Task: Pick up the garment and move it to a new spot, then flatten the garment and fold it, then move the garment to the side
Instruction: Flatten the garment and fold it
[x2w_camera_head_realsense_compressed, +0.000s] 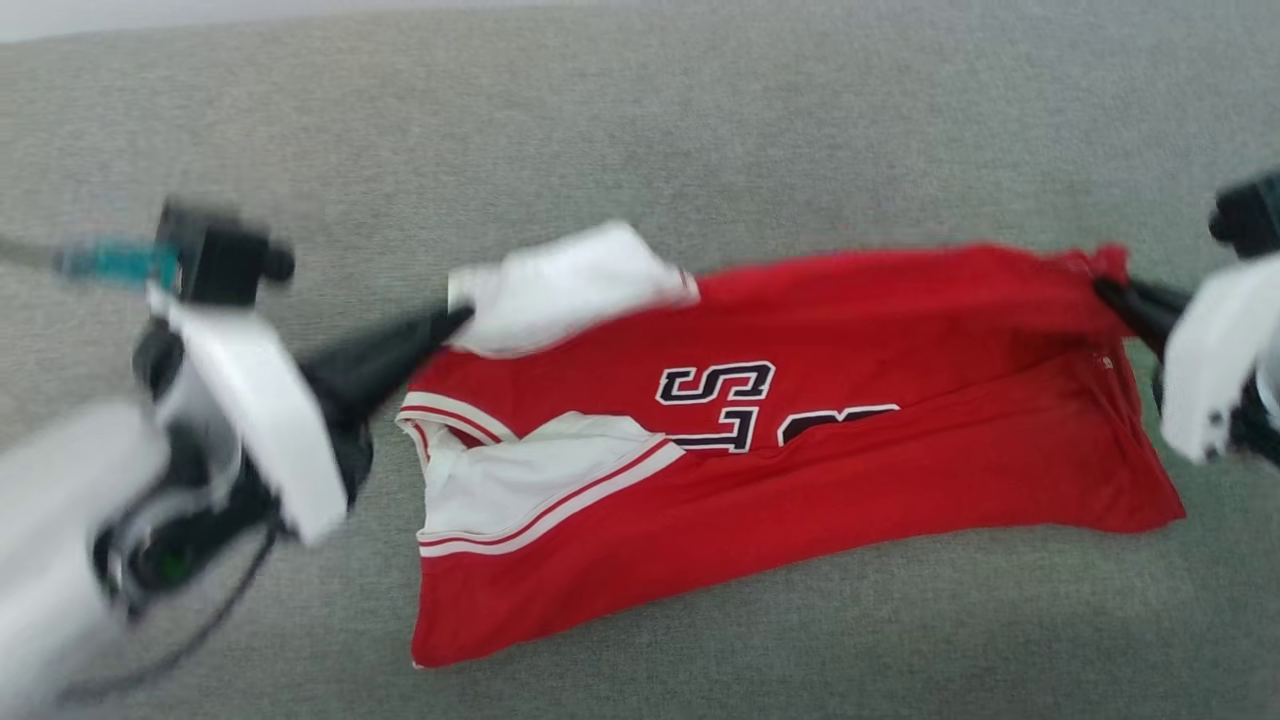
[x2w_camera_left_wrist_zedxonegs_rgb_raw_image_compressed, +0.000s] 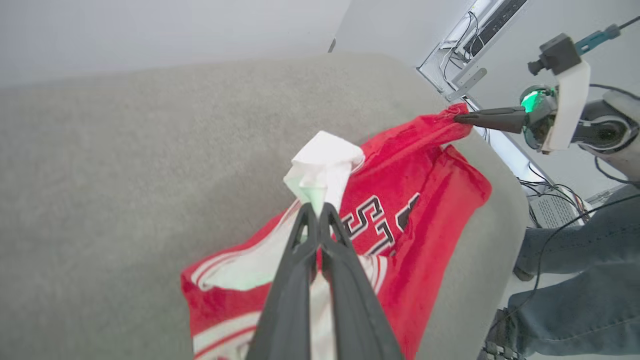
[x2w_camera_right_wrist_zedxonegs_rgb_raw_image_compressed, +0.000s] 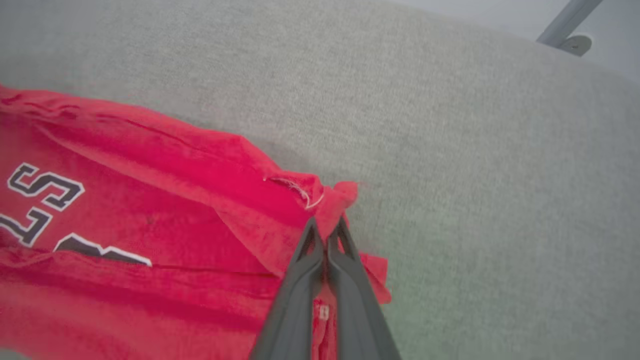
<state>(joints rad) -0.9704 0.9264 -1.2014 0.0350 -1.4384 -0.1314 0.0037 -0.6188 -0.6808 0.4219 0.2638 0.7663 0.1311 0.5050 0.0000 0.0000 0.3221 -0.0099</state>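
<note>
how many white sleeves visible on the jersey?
2. One sleeve is pinched in the left gripper at the jersey's far-left corner; the other lies just below it, nearer the robot.

A broad grey-green, felt-like fabric surface (x2w_camera_head_realsense_compressed: 640, 120) spreads out under soft, even light. In the left wrist view its end rounds off. Behind it rises a plain pale-grey wall (x2w_camera_left_wrist_zedxonegs_rgb_raw_image_compressed: 150, 30). Past the rounded end stands a white metal frame (x2w_camera_left_wrist_zedxonegs_rgb_raw_image_compressed: 467, 80) carrying black cables (x2w_camera_left_wrist_zedxonegs_rgb_raw_image_compressed: 492, 22). The right wrist view shows a slanted grey metal pole (x2w_camera_right_wrist_zedxonegs_rgb_raw_image_compressed: 567, 20) on a round pale foot (x2w_camera_right_wrist_zedxonegs_rgb_raw_image_compressed: 575, 44).
</note>
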